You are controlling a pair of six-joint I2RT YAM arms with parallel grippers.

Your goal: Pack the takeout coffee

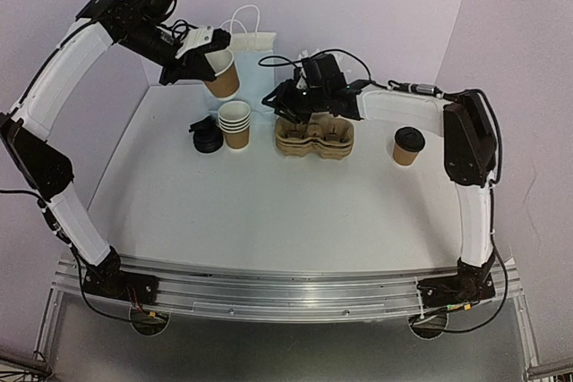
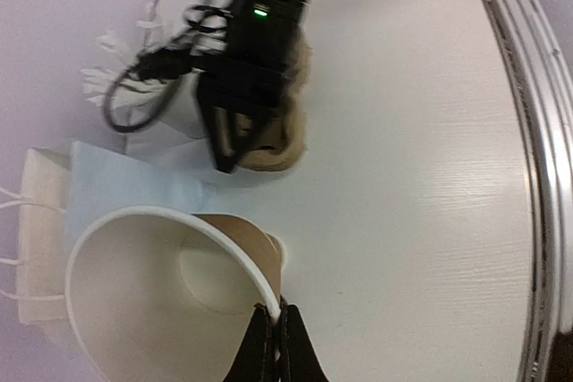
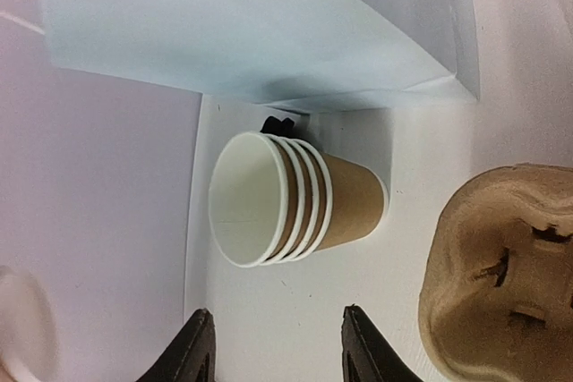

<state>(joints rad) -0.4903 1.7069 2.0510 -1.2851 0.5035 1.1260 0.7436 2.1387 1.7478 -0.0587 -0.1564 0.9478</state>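
While the top view looks down, the left gripper (image 1: pixel 208 60) holds a lidless cup (image 1: pixel 224 76) at 11 o'clock, mouth toward 12, base toward 6. From the left wrist, its fingers (image 2: pixel 260 346) are clenched on the white rim. From the right wrist, the right gripper (image 3: pixel 277 346) stands half spread, grasping nothing, and the stacked cups (image 3: pixel 295 207) point their mouths toward 9.

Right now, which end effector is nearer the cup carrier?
Right. The right end effector sits open at the far-left edge of the carrier; the left end effector is raised off to its left, pinching the rim of a lidless cup.
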